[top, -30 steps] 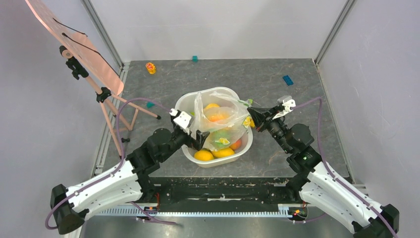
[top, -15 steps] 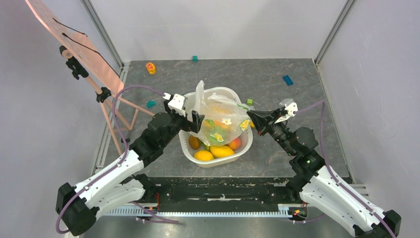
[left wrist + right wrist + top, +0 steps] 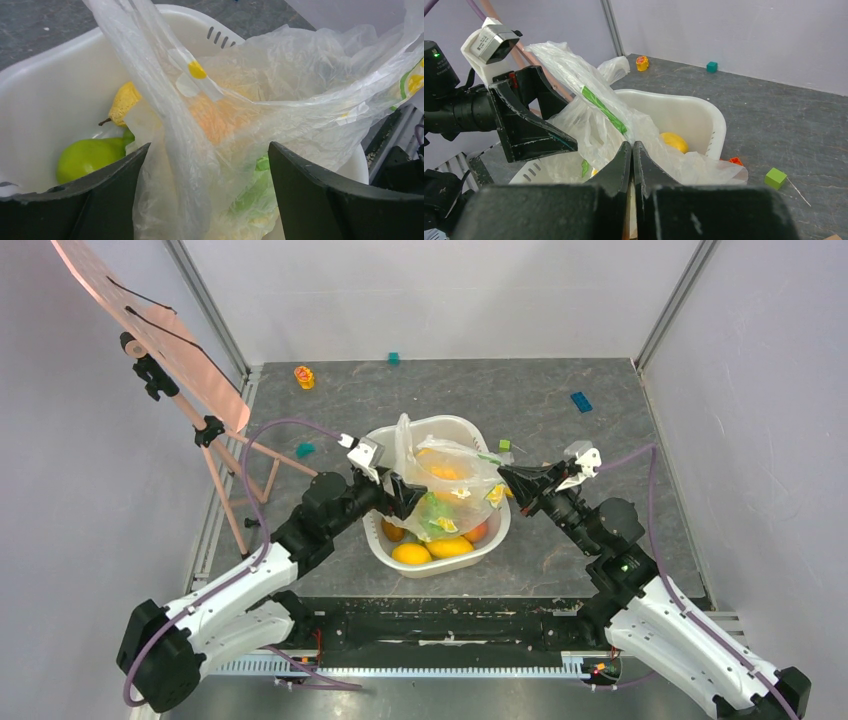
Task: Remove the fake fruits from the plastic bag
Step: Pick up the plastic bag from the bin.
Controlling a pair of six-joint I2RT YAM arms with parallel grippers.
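The plastic bag hangs crumpled over the white basin, with an orange fruit and a green fruit showing through it. My right gripper is shut on the bag's edge at the basin's right side and holds it up. My left gripper is open, its jaws on either side of a hanging fold of the bag at the basin's left. Loose fruits lie in the basin: a green pear, yellow-orange ones, and a yellow one.
Small toy blocks lie on the dark tabletop: blue, teal, teal, green, plus a yellow toy. A pink board on a stand leans at the far left. Grey walls enclose the table.
My left gripper stayed at the bag's left side, then moved in around the bag. The right gripper kept its hold on the bag, and the bag shifted.
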